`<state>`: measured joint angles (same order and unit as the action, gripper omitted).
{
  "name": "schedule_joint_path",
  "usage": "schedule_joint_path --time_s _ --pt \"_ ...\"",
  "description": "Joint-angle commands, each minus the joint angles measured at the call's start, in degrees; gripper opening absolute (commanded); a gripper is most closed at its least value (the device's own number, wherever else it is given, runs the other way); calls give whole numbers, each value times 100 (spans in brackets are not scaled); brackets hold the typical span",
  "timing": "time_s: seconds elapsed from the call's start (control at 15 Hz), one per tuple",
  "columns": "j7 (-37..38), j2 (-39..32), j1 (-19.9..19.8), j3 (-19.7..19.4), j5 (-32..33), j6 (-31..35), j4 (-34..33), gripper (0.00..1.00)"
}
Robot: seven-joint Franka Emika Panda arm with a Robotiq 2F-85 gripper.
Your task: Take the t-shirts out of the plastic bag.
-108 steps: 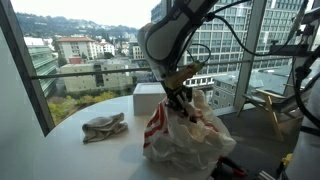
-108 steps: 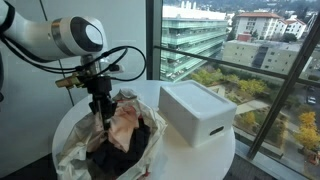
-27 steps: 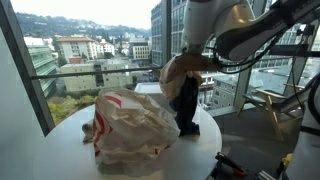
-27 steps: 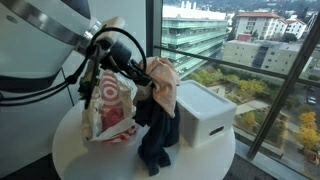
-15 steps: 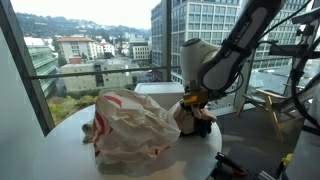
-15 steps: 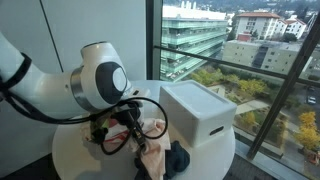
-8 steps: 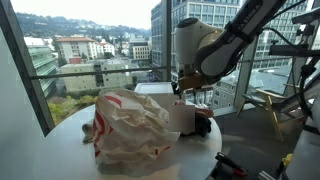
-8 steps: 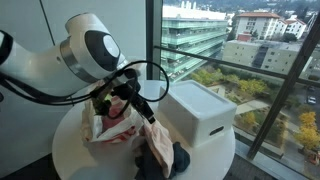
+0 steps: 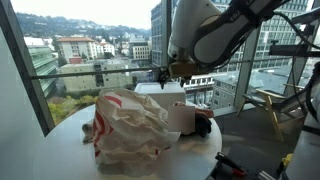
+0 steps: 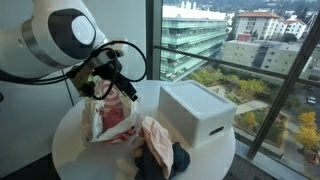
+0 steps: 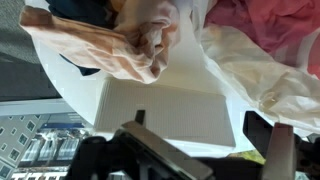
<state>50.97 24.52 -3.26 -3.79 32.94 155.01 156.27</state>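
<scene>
The white and red plastic bag [image 9: 128,125] [image 10: 108,112] lies slumped on the round white table [image 9: 66,124]. Beside it sits a heap of t-shirts [image 9: 194,120] [image 10: 160,152], one peach and one dark blue, out of the bag. My gripper [image 9: 169,76] [image 10: 120,86] hangs above the bag and the heap, open and empty. In the wrist view the gripper [image 11: 200,125] looks down on the peach t-shirt [image 11: 120,45] and the crumpled bag [image 11: 262,62]; nothing sits between the fingers.
A white box [image 9: 157,92] [image 10: 200,110] [image 11: 165,112] stands on the table next to the shirt heap, off to the side of the gripper. Floor-to-ceiling windows surround the table. A small beige cloth [image 9: 90,130] peeks out behind the bag.
The gripper opened and let go of the t-shirts, which now rest on the table beside the bag. The arm has risen away from the heap.
</scene>
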Motion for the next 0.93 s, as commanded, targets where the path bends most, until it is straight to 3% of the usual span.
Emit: schedule_joint_path --time_s 0.0,0.13,0.27,0.53,0.73,0.87 --pt "-1213 -386 758 -83 -1572 171 -59 100" --pt "-1897 -686 1117 11 -2588 -69 -227 100" --pt "-2255 -993 1026 395 -3097 -436 -458 100" --pt "-1683 -1515 351 1066 -2130 -697 -871 100" --pt "-1596 -1552 222 1068 -1811 -454 -1007 100" --pt "-1730 -1486 225 987 -1971 -274 -1043 100"
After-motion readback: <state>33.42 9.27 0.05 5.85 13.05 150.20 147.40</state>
